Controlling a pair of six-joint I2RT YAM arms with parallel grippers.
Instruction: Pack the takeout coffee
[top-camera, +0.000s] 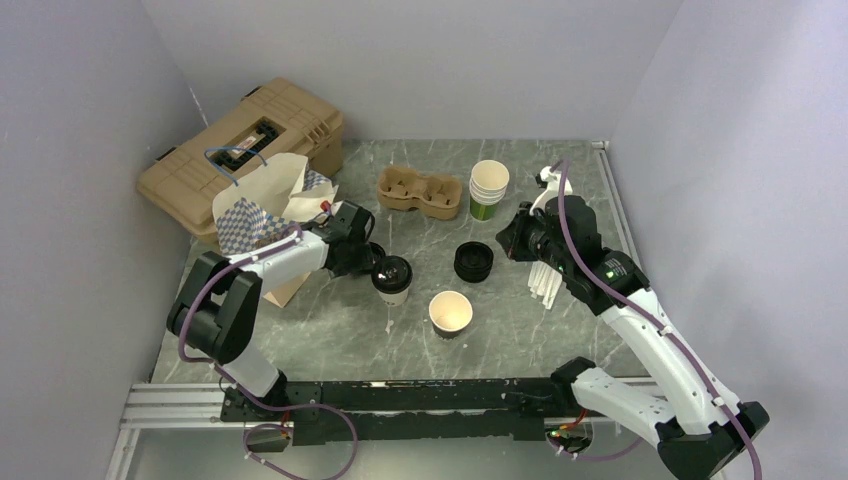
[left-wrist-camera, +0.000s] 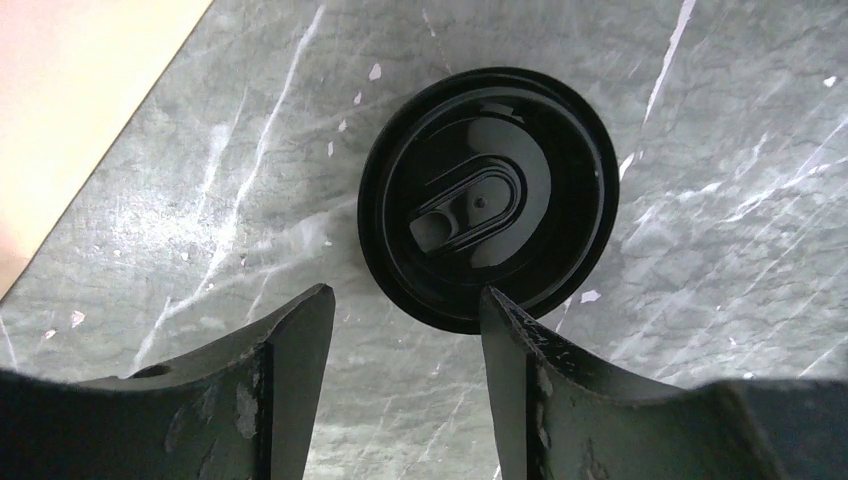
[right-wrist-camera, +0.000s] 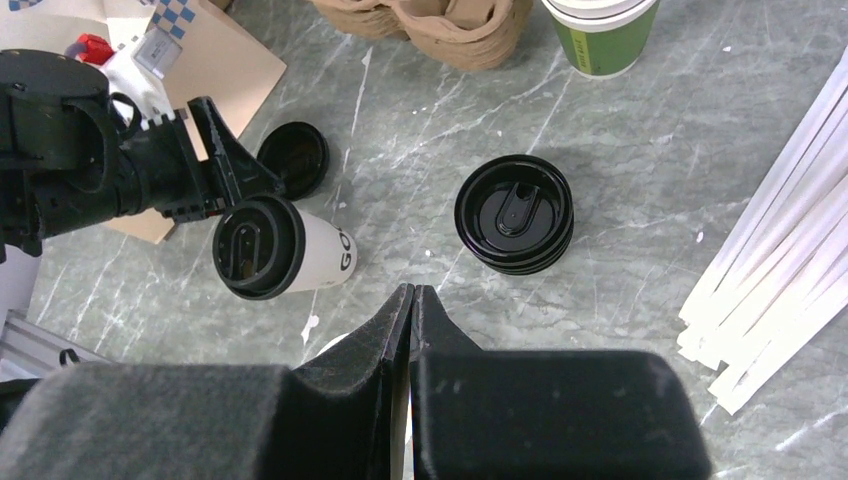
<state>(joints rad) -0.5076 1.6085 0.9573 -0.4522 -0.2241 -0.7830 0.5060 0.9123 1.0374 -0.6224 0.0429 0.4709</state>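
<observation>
surface: grey marbled desk (top-camera: 330, 330), pale walls around it.
takeout coffee (top-camera: 392, 279): stands near the desk's middle, black lid on.
left gripper (left-wrist-camera: 405, 292): jaws apart, empty, just beside the coffee, toward the desk's left edge.
right gripper (right-wrist-camera: 412, 292): jaws pressed together, empty, nearer the right edge.

Left arm (top-camera: 290, 255) extended inward, jaws apart, seemingly empty; right arm (top-camera: 600, 275) raised, jaws pressed together.
</observation>
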